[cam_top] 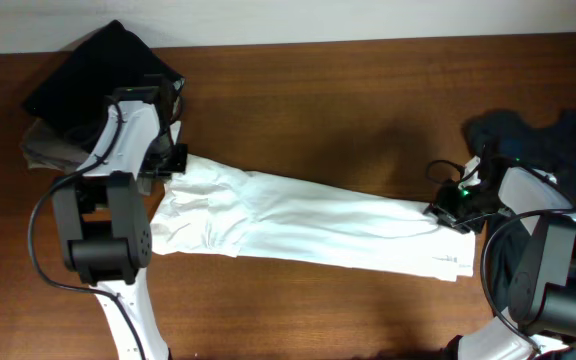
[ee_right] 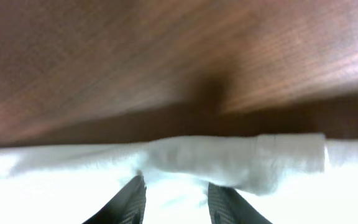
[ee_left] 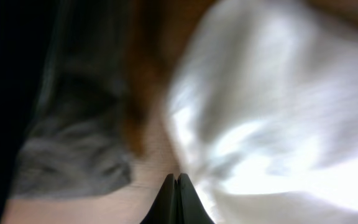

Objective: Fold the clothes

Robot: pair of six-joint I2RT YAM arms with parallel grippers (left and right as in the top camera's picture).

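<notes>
Overhead and wrist views of a clothes-folding task on a brown wood-grain table (cam_top: pixel 318 110). The large white short-sleeved shirt of thin fabric (cam_top: pixel 308 225) lies across the middle of the table as a long narrow band, running from the left arm's station down to the right arm's. Judged from this shape, the lengthwise folds are done and the crosswise folds are not yet made. The left gripper (ee_left: pixel 176 183) is clenched, its fingertips pressed together just beside the shirt's bunched left edge. No cloth shows between them, so it appears to hold nothing. The right gripper (ee_right: pixel 176 185) stands released, its jaws parted low over the shirt's right end, where a rolled hem lies just ahead. No fold is seen clamped. Each arm sits at one end of the band, probably so that an end can be pinched and carried over toward the other. A black folded garment (cam_top: pixel 98 65) rests on a grey garment (cam_top: pixel 43 150) at the far left corner, and a crumpled dark slate garment (cam_top: pixel 538 130) lies at the far right, both apart from the working area.
</notes>
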